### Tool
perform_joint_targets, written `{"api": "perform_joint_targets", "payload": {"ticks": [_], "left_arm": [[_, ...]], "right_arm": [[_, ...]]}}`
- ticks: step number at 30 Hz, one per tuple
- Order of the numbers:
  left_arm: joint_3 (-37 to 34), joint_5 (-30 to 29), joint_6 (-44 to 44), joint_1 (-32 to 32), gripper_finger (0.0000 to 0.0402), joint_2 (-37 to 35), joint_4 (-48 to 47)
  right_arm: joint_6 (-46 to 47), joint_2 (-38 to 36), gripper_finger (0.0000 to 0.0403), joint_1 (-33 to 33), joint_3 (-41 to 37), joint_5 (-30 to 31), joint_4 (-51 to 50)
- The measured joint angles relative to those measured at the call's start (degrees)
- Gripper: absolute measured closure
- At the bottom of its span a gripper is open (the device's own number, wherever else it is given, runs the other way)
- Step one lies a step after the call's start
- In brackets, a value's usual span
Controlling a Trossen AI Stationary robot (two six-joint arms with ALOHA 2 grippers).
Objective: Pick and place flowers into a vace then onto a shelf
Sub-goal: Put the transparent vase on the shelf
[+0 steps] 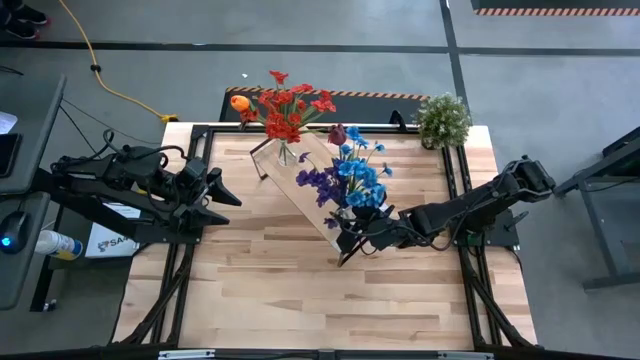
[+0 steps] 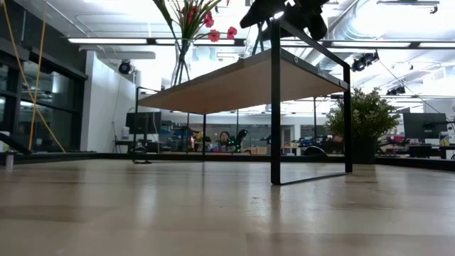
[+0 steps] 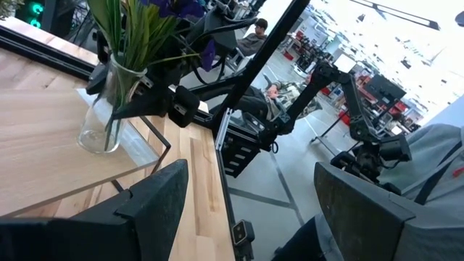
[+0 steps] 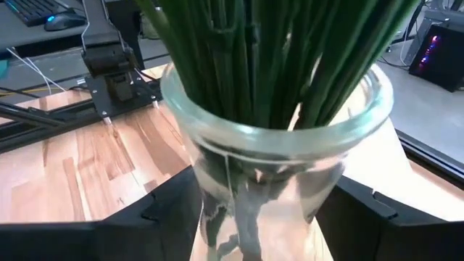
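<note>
Workshop floor and plank tabletop (image 1: 300, 290) frame your view. Your right pincer (image 1: 352, 226) sits at the shelf's (image 1: 300, 195) near-right end, its fingers (image 4: 377, 210) flanking the glass vase (image 4: 268, 152) of blue and purple flowers (image 1: 352, 178); you cannot tell whether they grip or just bracket it. That vase stands on the shelf, whose long axis runs diagonally far-left to a second vase of red flowers (image 1: 288, 108). Your left pincer (image 1: 222, 195) waits spread wide, well apart at the left.
</note>
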Motion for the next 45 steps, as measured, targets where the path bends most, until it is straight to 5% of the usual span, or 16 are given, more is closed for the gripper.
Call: {"api": "perform_joint_targets", "payload": {"ticks": [45], "left_arm": [[0.00, -0.02, 0.11, 0.00, 0.0069, 0.00, 0.02]], "right_arm": [[-2.56, -3.26, 0.0086, 0.00, 0.07, -3.30, -6.47]]}}
